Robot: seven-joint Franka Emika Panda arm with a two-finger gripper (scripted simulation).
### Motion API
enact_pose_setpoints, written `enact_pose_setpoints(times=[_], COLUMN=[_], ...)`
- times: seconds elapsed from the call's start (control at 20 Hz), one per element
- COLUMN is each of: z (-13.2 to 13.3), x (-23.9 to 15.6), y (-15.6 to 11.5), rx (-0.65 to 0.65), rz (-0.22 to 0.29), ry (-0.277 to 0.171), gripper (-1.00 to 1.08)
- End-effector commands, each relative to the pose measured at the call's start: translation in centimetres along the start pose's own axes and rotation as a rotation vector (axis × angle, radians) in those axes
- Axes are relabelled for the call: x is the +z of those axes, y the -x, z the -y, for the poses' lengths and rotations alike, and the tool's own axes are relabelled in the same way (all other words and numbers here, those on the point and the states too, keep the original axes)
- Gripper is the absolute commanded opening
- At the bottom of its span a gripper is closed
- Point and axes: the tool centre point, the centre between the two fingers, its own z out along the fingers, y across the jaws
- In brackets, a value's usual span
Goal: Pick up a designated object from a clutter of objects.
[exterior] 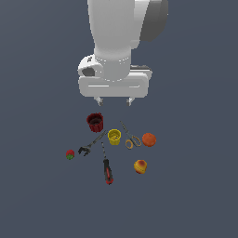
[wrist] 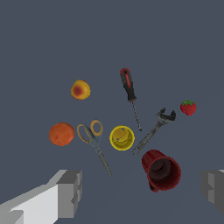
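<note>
The orange ball (exterior: 148, 139) lies on the worktop (exterior: 195, 195) at the edge of the clutter toward the exterior view's right, just beside the scissors' handles and well apart from the strawberry on the far side of the group. No edge or corner of the worktop shows in either view, so the ball can only be placed by its neighbours. It looks light, firm and smooth, and being round it would likely roll if nudged off-centre; the sensible hold is across its widest part, fingers coming down on either side, taking care that one finger does not land on the scissors (exterior: 130, 137) close by. Counting outward: one ball, one pair of scissors, one yellow cup (exterior: 114, 136) standing upright next to them, one dark red cup (exterior: 95, 122) standing upright, one black clamp (exterior: 89, 146), one red-handled screwdriver (exterior: 107, 167), one yellow-and-red fruit (exterior: 140, 166) and one strawberry (exterior: 69, 155). The gripper (exterior: 114, 101) hangs above the group, nearest the red cup, its fingers spread wide and holding nothing; the wrist view shows both fingers far apart with the items between and beyond them. The ball is untouched, so the approach is not yet made.
</note>
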Motion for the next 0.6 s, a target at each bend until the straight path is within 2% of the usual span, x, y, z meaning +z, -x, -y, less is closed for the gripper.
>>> enact_pose_setpoints(times=[0.0,0.4,0.55], z=[0.0,-2.8,-3.1], x=[0.0,1.1,1.2], y=[0.0,0.5,0.5], rx=[0.000,0.029,0.033], rz=[0.000,0.030,0.033], ry=[0.000,0.000,0.000], gripper=[1.00,1.00,1.00])
